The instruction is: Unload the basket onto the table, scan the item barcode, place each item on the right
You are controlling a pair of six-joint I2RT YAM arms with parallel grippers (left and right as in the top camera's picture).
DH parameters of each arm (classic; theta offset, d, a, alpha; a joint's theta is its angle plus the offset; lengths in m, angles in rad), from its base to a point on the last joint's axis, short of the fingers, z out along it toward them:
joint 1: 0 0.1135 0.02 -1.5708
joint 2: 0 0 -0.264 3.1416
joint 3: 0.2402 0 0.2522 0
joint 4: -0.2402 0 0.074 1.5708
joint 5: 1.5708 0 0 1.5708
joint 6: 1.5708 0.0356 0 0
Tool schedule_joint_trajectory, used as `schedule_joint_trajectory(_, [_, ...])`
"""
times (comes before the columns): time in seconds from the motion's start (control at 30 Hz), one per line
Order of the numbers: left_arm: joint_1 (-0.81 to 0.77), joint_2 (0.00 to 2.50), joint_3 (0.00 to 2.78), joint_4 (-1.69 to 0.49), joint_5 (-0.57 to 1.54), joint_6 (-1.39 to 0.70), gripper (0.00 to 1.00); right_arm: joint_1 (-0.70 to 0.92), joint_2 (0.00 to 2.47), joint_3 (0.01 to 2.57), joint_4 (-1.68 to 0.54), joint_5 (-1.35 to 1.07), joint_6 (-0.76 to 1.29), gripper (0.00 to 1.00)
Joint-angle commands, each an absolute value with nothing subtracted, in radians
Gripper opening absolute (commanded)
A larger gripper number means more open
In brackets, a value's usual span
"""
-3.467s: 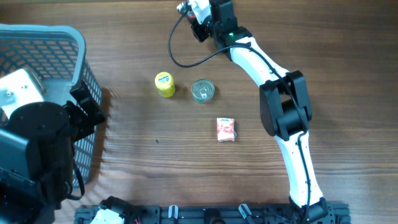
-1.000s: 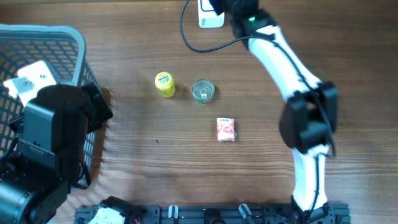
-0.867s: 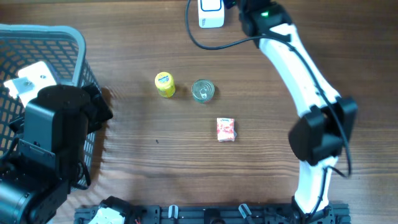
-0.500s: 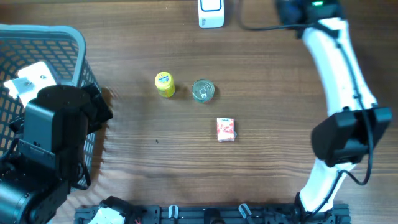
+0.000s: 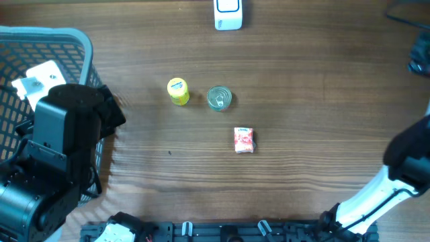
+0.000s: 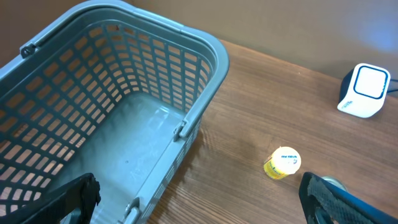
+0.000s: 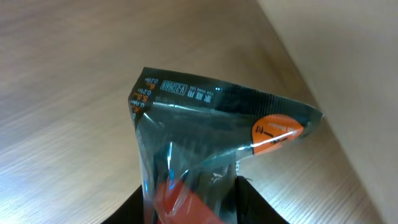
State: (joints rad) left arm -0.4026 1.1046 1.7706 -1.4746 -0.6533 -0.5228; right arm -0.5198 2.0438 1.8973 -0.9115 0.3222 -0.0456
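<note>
The right gripper (image 7: 193, 202) pinches a clear plastic packet (image 7: 211, 124) well to the right of the white barcode scanner (image 5: 228, 13), the left gripper (image 6: 198, 183) spread wide and empty far to its left; I'd say the scan is over, the packet being carried off to the right to be let go.

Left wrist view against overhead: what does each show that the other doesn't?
Only left wrist: the basket's bare floor and the open left tool. Only overhead: the red packet and the right arm at the frame's right edge. Both: the basket, the yellow tub and the white scanner.
</note>
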Motion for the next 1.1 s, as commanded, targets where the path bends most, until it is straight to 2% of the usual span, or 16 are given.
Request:
schedule_joint_trajectory(0.0, [-0.402, 1.106, 1.763, -1.462, -0.648, -0.54, 1.0, -0.646, 2.038, 1.785, -0.854, 0.303, 0.059, 0.05])
schedule_joint_trajectory(0.37, [-0.402, 1.106, 1.763, -1.451, -0.638, -0.54, 1.0, -0.902, 2.038, 1.497, -0.572, 0.291, 0.052, 0.06])
schedule_joint_trajectory(0.57, [-0.402, 1.106, 1.763, -1.43, -0.621, -0.54, 1.0, -0.981, 2.038, 1.414, -0.461, 0.283, 0.053, 0.17])
schedule_joint_trajectory(0.67, [-0.402, 1.106, 1.763, -1.429, -0.621, -0.54, 1.0, -0.994, 2.038, 1.413, -0.459, 0.221, 0.052, 0.33])
schedule_joint_trajectory(0.73, [-0.402, 1.106, 1.763, -1.429, -0.619, -0.54, 1.0, -0.994, 2.038, 1.413, -0.456, 0.161, 0.053, 0.52])
schedule_joint_trajectory(0.77, [-0.402, 1.106, 1.763, -1.429, -0.619, -0.54, 0.99, -0.994, 2.038, 1.413, -0.456, 0.133, 0.052, 0.57])
schedule_joint_trajectory(0.9, [-0.402, 1.106, 1.763, -1.429, -0.619, -0.54, 1.0, -0.992, 2.038, 1.413, -0.456, 0.047, 0.052, 0.6])
schedule_joint_trajectory(0.97, [-0.402, 1.106, 1.763, -1.43, -0.619, -0.54, 1.0, -0.992, 2.038, 1.413, -0.456, 0.048, 0.051, 0.82])
schedule_joint_trajectory(1.0, [-0.402, 1.106, 1.763, -1.43, -0.619, -0.54, 1.0, -0.992, 2.038, 1.414, -0.456, 0.047, 0.049, 0.88])
schedule_joint_trajectory(1.07, [-0.402, 1.106, 1.763, -1.43, -0.619, -0.54, 1.0, -0.992, 2.033, 1.414, -0.466, 0.025, 0.048, 0.94])
